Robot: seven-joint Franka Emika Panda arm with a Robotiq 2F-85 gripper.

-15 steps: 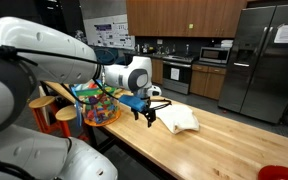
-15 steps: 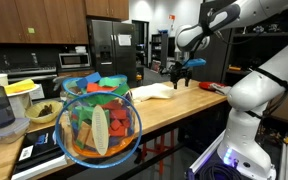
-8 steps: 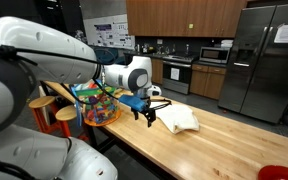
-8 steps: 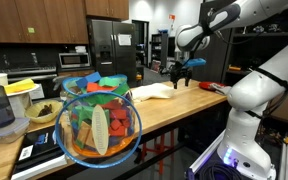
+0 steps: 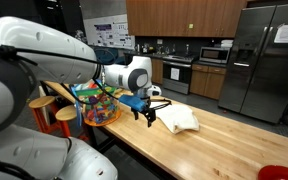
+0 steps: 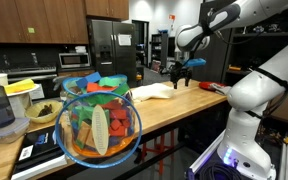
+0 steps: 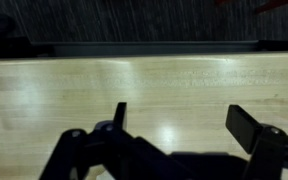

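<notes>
Kitchen-lab room: dark wood cabinets [image 5: 184,15], stainless refrigerator [image 5: 264,60], microwave [image 5: 215,55] along the back wall.

Countertop [image 5: 209,150]: long butcher-block slab, pale wood, smooth with a soft sheen; the wrist view shows straight grain and a bright glare spot.

Cloth [image 5: 177,119]: cream, soft, rumpled into a low folded heap. It lies flat on the wood, at 3 o'clock from the gripper in an exterior view and at 9 o'clock [image 6: 152,92] in the opposite one, just beside the fingers.

Bowl [image 6: 99,125]: clear, rounded, filled with many-coloured pieces; it stands at the counter's end, at 9 o'clock from the gripper [image 5: 147,118].

Arm: white, glossy, rounded links. It reaches out over the counter, with the wrist bent so that the black gripper points down at the wood. Fingers [image 7: 246,125]: dark, flat-sided, spread wide, holding nothing, with bare wood between them.

Stools [image 5: 44,105]: round wooden seats beside the counter.
</notes>
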